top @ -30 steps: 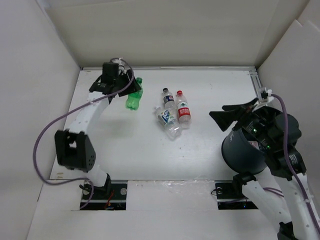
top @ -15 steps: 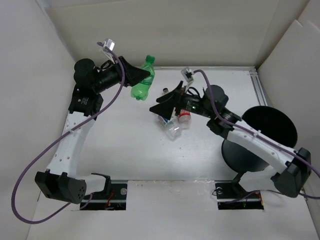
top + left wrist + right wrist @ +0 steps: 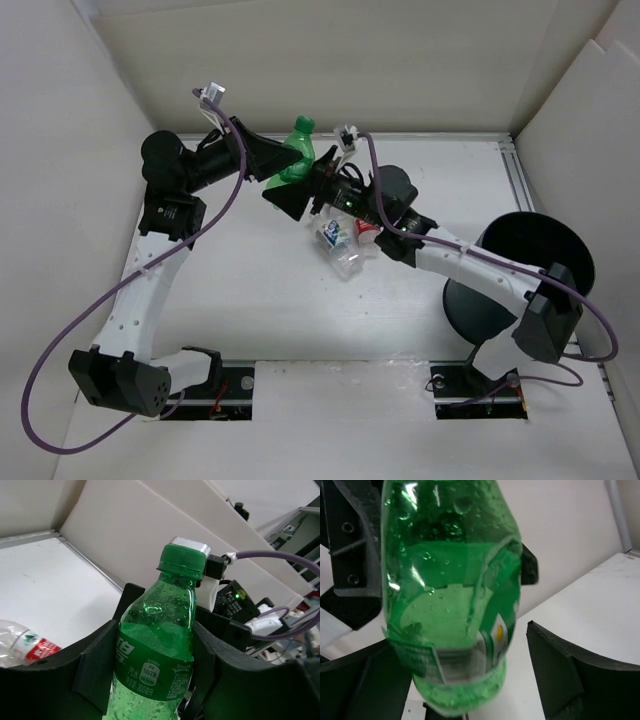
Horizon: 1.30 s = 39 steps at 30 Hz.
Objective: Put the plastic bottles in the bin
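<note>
Green bottle [image 3: 157,630] is lifted off the table now, clenched in the left gripper [image 3: 155,665] at the far left. The right gripper [image 3: 460,680] has swung over from the bin [image 3: 480,300] and brackets its base, jaws apart. This looks like a handover toward the bin at near right. The other bottles [image 3: 345,240] lie clustered mid-table [image 3: 250,290], which is white, inside plain white walls [image 3: 330,70].

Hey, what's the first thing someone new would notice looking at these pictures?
The green bottle, gripped by the left gripper and held up over the far left of the table, with the right gripper open around it. After that, the big dark bin at the right edge and the clear bottles lying mid-table.
</note>
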Each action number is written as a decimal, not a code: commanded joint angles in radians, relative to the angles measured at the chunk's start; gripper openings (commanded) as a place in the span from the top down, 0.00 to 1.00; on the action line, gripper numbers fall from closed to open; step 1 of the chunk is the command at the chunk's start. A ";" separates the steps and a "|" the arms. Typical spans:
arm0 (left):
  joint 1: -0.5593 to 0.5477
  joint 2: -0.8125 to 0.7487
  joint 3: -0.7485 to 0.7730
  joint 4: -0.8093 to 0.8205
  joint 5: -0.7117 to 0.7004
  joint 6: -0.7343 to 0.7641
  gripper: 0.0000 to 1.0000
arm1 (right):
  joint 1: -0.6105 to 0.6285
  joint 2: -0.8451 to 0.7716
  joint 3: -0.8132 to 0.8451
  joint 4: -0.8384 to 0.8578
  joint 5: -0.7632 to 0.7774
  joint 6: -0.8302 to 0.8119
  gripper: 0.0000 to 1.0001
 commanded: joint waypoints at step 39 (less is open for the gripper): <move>-0.085 0.321 0.415 -0.722 -0.684 0.320 0.00 | -0.564 -0.863 -0.164 -1.289 1.035 0.007 1.00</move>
